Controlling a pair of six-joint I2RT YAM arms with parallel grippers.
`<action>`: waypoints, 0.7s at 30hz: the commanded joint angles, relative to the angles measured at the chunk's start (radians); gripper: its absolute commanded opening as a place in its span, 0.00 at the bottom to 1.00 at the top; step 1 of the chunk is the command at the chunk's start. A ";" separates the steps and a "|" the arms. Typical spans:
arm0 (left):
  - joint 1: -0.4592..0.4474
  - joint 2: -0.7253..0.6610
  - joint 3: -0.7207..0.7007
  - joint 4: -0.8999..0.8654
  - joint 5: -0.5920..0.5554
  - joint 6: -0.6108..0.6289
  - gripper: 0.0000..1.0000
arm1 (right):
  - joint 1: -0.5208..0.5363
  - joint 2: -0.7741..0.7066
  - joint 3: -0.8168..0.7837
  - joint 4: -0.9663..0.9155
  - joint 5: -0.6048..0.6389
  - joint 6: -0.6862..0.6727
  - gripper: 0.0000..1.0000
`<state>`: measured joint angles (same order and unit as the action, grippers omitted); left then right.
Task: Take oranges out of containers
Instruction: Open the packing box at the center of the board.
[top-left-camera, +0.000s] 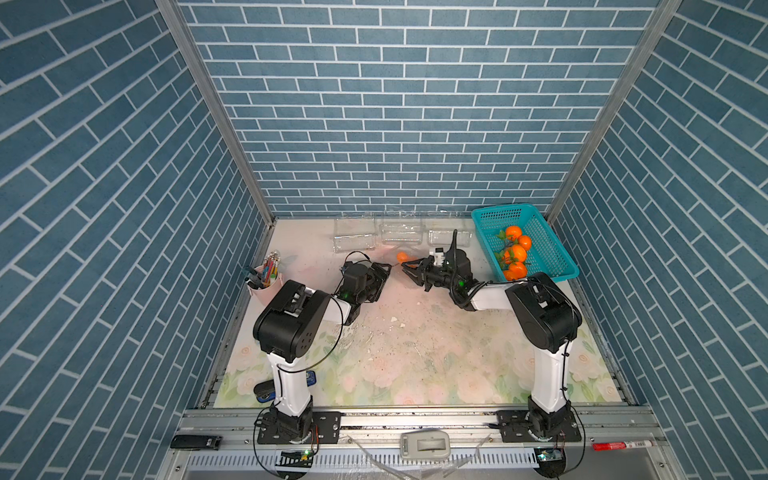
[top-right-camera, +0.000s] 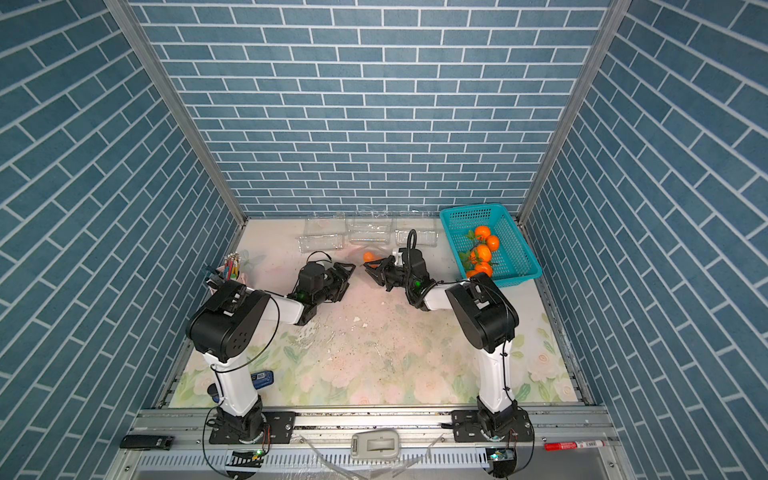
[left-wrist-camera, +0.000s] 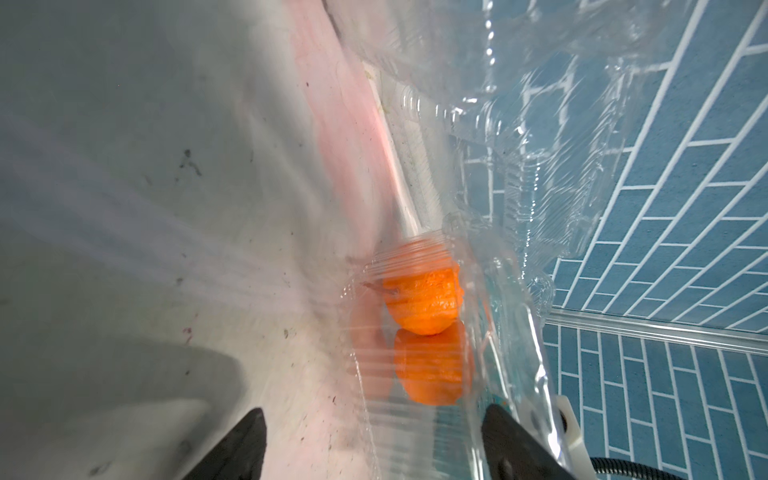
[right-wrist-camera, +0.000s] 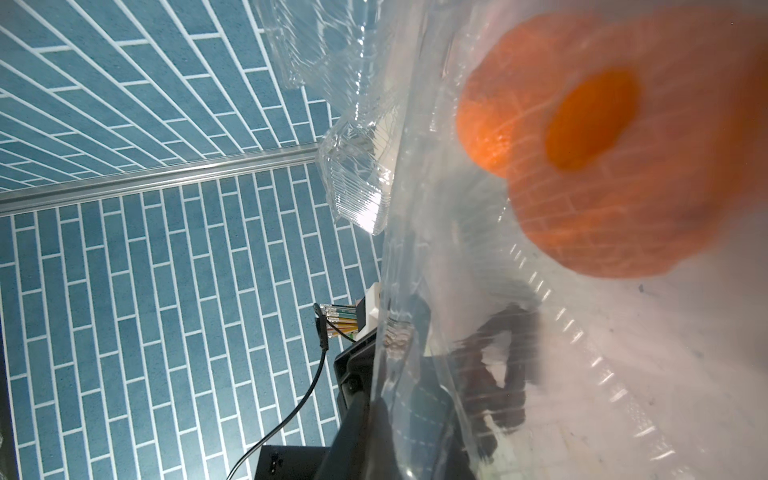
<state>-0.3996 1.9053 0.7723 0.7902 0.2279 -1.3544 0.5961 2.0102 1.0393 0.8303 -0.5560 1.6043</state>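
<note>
One clear container (top-left-camera: 392, 254) lies between my two grippers with oranges (top-left-camera: 402, 257) (top-right-camera: 369, 257) inside. The left wrist view shows an orange (left-wrist-camera: 424, 299) through the ribbed plastic (left-wrist-camera: 498, 291). My left gripper (top-left-camera: 387, 269) (left-wrist-camera: 374, 449) is open, its fingers wide apart on either side of the container's near end. My right gripper (top-left-camera: 405, 268) (right-wrist-camera: 395, 428) is shut on the container's thin plastic edge (right-wrist-camera: 457, 332), and an orange (right-wrist-camera: 582, 145) shows blurred behind the plastic. Three empty containers (top-left-camera: 353, 239) (top-left-camera: 400, 232) (top-left-camera: 449, 236) stand along the back wall.
A teal basket (top-left-camera: 494, 212) at the back right holds several oranges (top-left-camera: 515, 253) with leaves. A pink pencil cup (top-left-camera: 262, 284) stands at the left edge. A blue gadget (top-left-camera: 309, 377) lies by the left arm's base. A red marker (top-left-camera: 621, 445) rests on the front rail.
</note>
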 joint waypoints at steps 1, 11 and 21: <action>-0.007 0.037 0.035 -0.013 -0.013 0.003 0.83 | 0.010 -0.027 -0.010 0.020 -0.012 0.052 0.23; -0.021 0.070 0.059 -0.056 -0.031 -0.006 0.76 | 0.010 -0.010 0.023 0.048 -0.014 0.105 0.23; -0.021 0.064 0.039 -0.152 -0.024 -0.003 0.68 | -0.003 0.009 0.044 0.089 0.022 0.195 0.23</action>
<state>-0.4156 1.9602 0.8227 0.7311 0.2058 -1.3659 0.5991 2.0102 1.0561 0.8646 -0.5545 1.7126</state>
